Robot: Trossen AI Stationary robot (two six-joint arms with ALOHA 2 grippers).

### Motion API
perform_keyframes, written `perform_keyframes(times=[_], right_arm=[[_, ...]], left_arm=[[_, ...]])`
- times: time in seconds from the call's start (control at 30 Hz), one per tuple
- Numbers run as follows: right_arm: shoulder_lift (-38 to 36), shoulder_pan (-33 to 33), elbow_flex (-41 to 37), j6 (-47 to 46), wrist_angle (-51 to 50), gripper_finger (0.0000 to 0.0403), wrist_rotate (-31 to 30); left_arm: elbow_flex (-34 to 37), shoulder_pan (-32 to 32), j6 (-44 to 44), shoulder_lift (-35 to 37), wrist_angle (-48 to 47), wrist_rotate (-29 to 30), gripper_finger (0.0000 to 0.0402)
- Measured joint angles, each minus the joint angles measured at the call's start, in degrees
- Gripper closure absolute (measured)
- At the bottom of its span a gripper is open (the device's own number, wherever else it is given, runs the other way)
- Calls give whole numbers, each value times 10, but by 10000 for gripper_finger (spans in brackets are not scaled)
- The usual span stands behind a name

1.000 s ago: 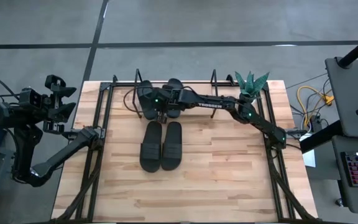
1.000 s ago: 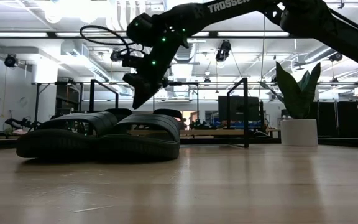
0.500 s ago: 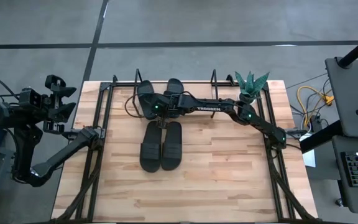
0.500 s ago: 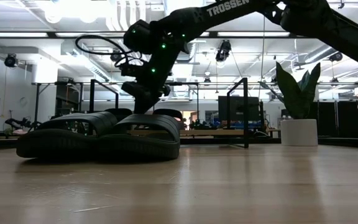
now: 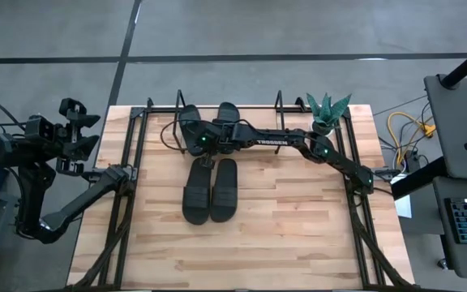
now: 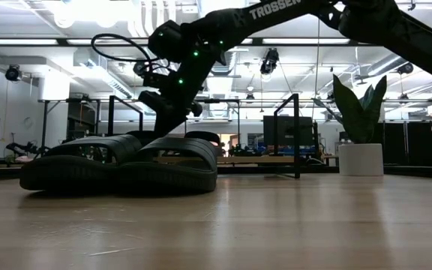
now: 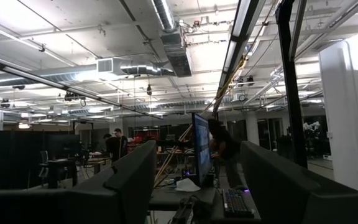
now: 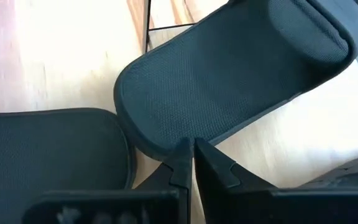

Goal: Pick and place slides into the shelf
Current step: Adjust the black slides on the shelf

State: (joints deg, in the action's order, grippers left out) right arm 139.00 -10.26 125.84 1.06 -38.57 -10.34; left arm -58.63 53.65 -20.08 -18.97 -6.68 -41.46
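Right gripper (image 5: 204,148): fingers together, nothing clamped, at heel of a matte black slide (image 5: 191,127) on the light wooden wire-framed shelf (image 5: 159,113).
Left gripper (image 5: 73,134): fingers apart, well left of shelf.

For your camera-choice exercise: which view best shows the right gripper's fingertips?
The right wrist view: the right gripper has its fingertips together at a slide. The high view shows only the gripper's top; the low view shows it partly behind a slide; the left wrist view shows nothing of it.

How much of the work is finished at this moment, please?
Done: two slides lie on the shelf. In hand: nothing; the right hand, shut, hangs by the shelf-side ends of the other pair, which lies on the table. Left: that pair. The left hand waits off the table's left edge.
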Motion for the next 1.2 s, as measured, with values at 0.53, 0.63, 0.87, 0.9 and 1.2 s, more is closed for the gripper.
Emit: perform_keyframes(times=[0.53, 0.63, 0.87, 0.9, 1.2], right_arm=[[3, 7, -31, 2, -2, 394, -81], [3, 9, -38, -8, 0, 394, -75], [3, 21, -39, -11, 12, 394, -55], [3, 22, -39, -11, 15, 394, -54], [3, 31, -39, -11, 50, 394, -51]], left_arm=[[0, 0, 0, 0, 0, -3, 185], [0, 0, 0, 0, 0, -3, 185], [0, 0, 0, 0, 0, -3, 185], [0, 0, 0, 0, 0, -3, 185], [0, 0, 0, 0, 0, -3, 185]])
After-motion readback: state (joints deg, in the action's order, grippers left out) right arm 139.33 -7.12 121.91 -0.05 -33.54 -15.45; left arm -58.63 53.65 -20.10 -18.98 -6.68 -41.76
